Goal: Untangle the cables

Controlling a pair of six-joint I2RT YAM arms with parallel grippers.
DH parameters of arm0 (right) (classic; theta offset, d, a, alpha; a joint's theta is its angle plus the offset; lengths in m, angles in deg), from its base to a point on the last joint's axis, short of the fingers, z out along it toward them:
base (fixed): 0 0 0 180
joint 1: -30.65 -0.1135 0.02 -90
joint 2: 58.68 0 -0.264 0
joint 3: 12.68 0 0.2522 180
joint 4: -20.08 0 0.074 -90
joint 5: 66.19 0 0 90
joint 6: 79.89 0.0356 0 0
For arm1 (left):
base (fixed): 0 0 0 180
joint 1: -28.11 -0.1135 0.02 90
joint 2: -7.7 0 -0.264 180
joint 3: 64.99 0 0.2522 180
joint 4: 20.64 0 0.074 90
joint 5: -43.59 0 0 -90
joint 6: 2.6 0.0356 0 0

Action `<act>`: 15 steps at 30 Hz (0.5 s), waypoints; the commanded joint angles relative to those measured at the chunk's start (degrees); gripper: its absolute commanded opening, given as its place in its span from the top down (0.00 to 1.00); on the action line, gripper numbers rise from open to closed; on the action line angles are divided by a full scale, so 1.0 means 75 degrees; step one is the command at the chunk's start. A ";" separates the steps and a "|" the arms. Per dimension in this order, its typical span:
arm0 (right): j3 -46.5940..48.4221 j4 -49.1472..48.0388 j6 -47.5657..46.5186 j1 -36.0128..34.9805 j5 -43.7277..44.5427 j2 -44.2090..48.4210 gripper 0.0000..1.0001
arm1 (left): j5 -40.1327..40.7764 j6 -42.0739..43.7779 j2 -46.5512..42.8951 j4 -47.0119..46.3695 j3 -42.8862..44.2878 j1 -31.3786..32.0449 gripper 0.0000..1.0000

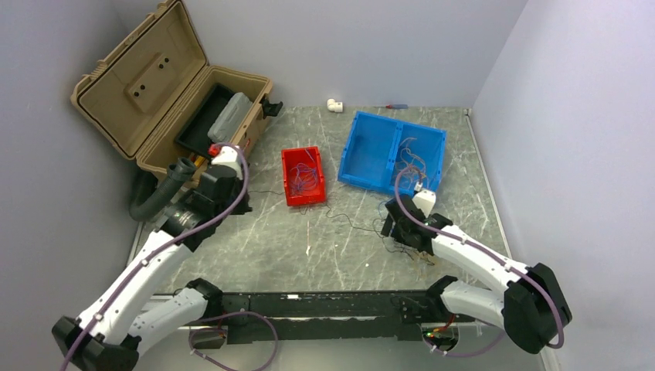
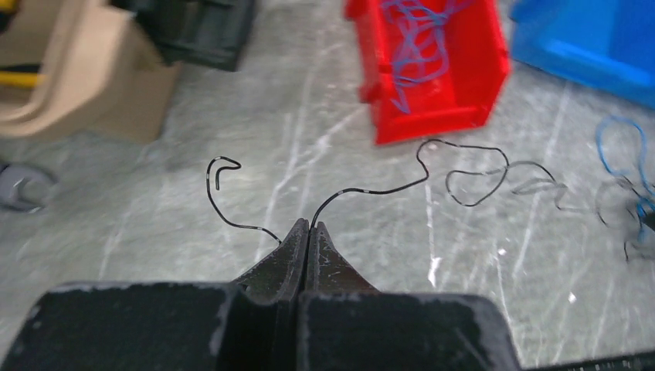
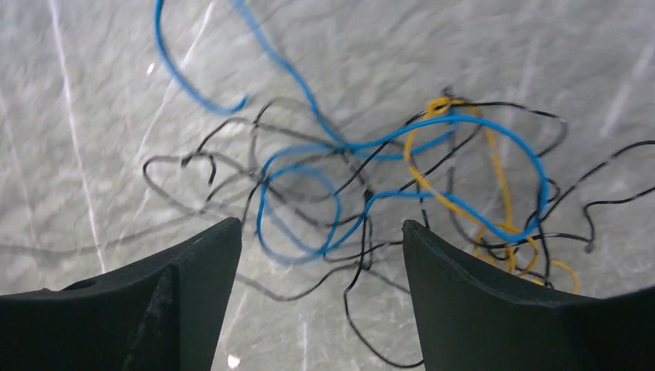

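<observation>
From beside the bench point(image 1: 255, 255), the step in hand looks to be drawing one black cable point(image 2: 371, 191) out of the knot. To do it well, I'd say the right claw point(image 3: 320, 228) should settle on the knot and pin the coloured strands rather than the black one. The left should then draw away slowly and low, so the strand slides out instead of cinching a loop tight. A jerk would likely drag the whole bundle along.

Nearest, the right claw hangs over the tangle point(image 3: 363, 185) lying on the bench. Its two fingers stand well apart, and loops of blue cable point(image 3: 309, 85), yellow cable point(image 3: 494, 170) and black strands cross between them. Nothing is pinched there, and I cannot tell whether the tips touch the bench.

A little farther in, the left claw point(image 2: 309, 226) has its tips pressed together, clamped on the black cable. The cable leaves the tips on both sides. On one side is a short curled end; on the other a long run snakes across the bench toward the tangle, passing just in front of the red bin point(image 2: 440, 108).

That bin holds more blue and purple strands. Beyond it the blue bin point(image 1: 363, 154) has a few thin wires in its right compartment, and an open tan case point(image 1: 147, 85) sits at the far left.
</observation>
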 commanded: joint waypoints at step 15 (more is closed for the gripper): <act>-0.0380 0.0095 0.0153 0.1864 -0.0289 0.1422 0.62 | -0.1894 0.0252 -0.1511 -0.0330 -0.0934 -0.2634 1.00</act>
